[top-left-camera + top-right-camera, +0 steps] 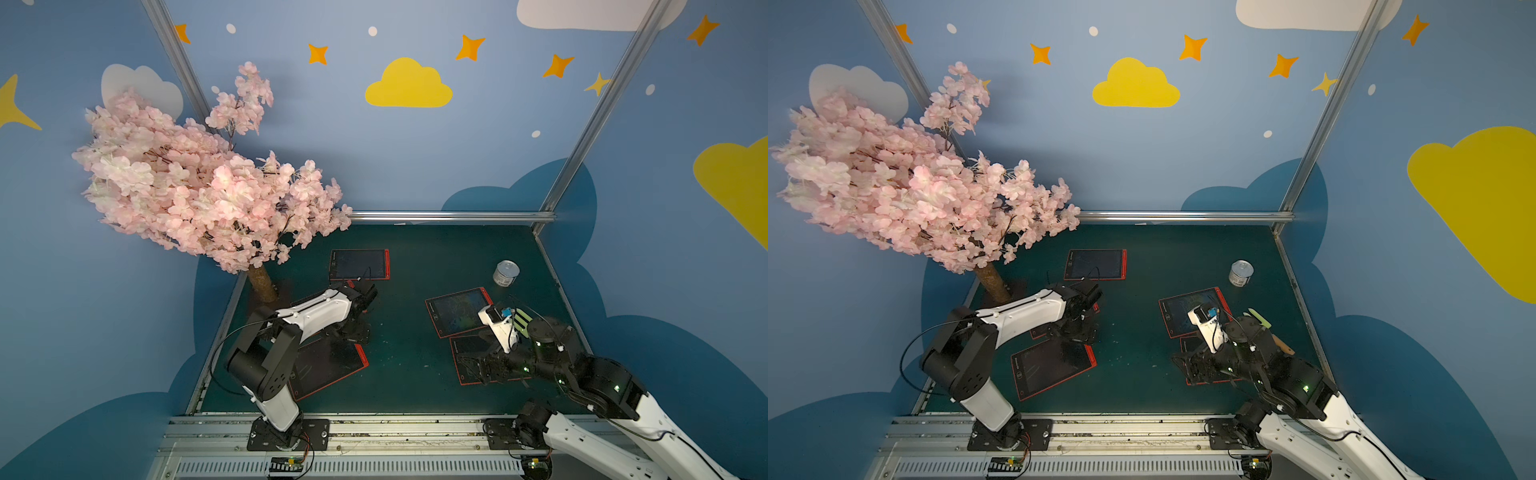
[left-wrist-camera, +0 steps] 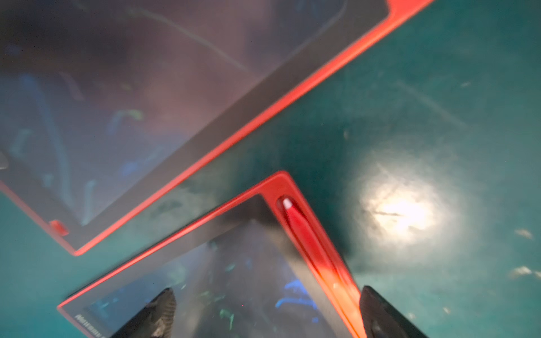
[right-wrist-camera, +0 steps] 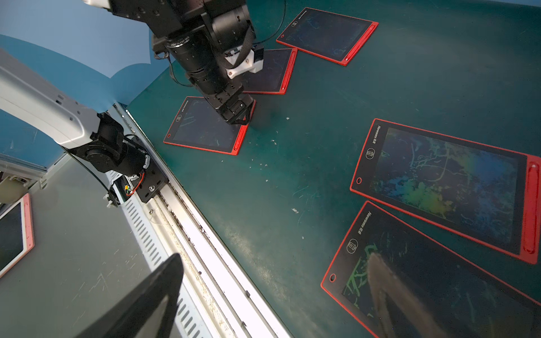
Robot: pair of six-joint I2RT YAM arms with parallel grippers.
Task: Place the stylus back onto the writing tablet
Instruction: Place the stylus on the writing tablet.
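- Between blue cloud-painted walls (image 1: 415, 166), a dark green bench (image 1: 415, 374) is seen.
- A red, white-tipped stylus (image 2: 304, 234) is seated in the edge slot of a red-framed writing tablet (image 2: 187, 234), laid along that edge, tip toward the corner.
- Left gripper (image 2: 269, 316) and right gripper (image 3: 275, 257) are spread, empty.

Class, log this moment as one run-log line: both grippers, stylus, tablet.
left gripper: open, astride stylus | right gripper: open, empty | stylus: lying in red edge slot of writing tablet
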